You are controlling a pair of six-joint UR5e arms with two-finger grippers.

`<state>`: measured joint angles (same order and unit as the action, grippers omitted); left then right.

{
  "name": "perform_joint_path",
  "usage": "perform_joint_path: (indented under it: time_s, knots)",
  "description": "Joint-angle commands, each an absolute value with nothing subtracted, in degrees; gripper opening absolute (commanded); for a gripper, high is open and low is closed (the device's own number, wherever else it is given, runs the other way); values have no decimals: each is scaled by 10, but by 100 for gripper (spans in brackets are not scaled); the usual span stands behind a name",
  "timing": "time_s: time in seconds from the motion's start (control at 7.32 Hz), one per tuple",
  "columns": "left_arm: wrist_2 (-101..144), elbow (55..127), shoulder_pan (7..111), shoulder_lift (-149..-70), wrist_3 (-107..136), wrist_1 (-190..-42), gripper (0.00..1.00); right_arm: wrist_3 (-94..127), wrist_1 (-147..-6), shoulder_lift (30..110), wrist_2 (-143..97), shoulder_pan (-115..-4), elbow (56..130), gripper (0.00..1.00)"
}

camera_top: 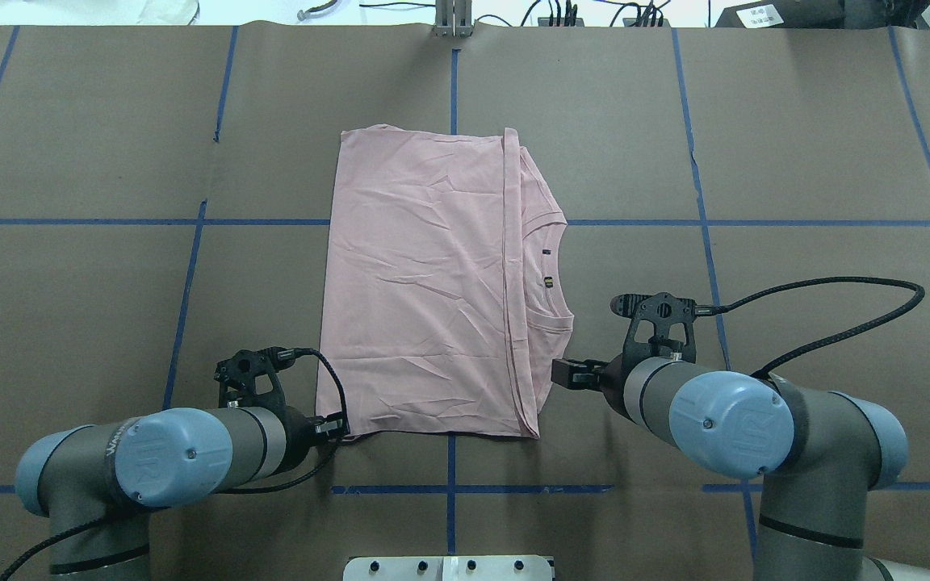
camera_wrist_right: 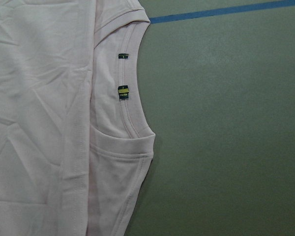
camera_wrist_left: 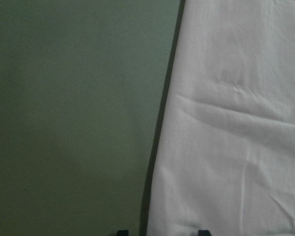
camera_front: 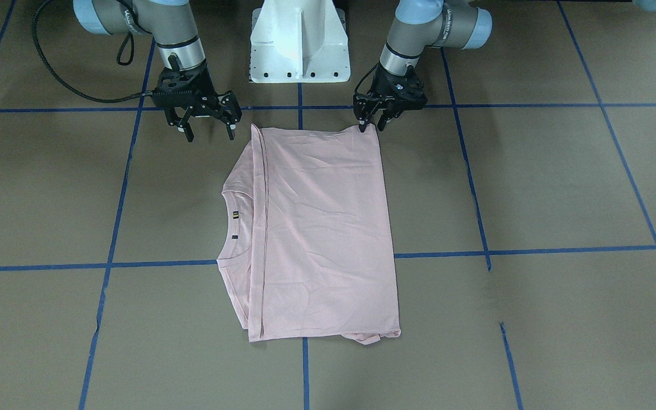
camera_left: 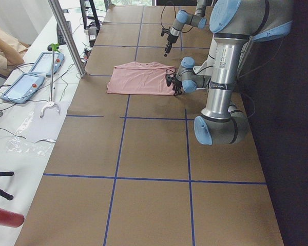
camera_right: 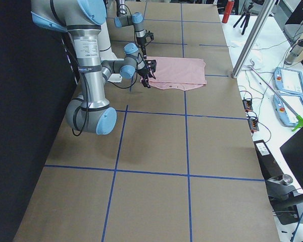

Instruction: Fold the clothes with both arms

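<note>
The light pink T-shirt (camera_front: 316,228) lies folded flat on the table, with its collar (camera_front: 231,222) toward my right side and the print hidden. It also shows in the overhead view (camera_top: 425,282). My left gripper (camera_front: 372,125) is open and hangs just over the shirt's near corner. In the left wrist view its fingertips (camera_wrist_left: 202,232) straddle the shirt's edge (camera_wrist_left: 160,147). My right gripper (camera_front: 209,134) is open wide and empty, beside the other near corner and apart from it. The right wrist view shows the collar with two small tags (camera_wrist_right: 122,92).
The white pedestal base (camera_front: 299,45) stands between the arms at the table's near edge. Blue tape lines (camera_front: 533,250) cross the brown table. A black cable (camera_top: 836,290) loops from the right arm. A side bench with tablets (camera_left: 20,87) and a metal post (camera_left: 66,36) lies beyond the far edge.
</note>
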<state>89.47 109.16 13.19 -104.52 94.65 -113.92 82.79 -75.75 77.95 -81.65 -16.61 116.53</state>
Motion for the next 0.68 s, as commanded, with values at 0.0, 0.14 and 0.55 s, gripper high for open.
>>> perform_joint_path:
  time_s: [0.0,0.14,0.55]
  knots:
    - [895,1091,132,-1049,947,-1139,9,828,-757,780,-817,-167,1166,100]
    - [894,1092,132,-1048,947,-1139,0,828,-757,780,-817,-166,1166,100]
    - [894,1095,132,-1048,947,-1139,0,929,-768,750,-816,-141,1160,89]
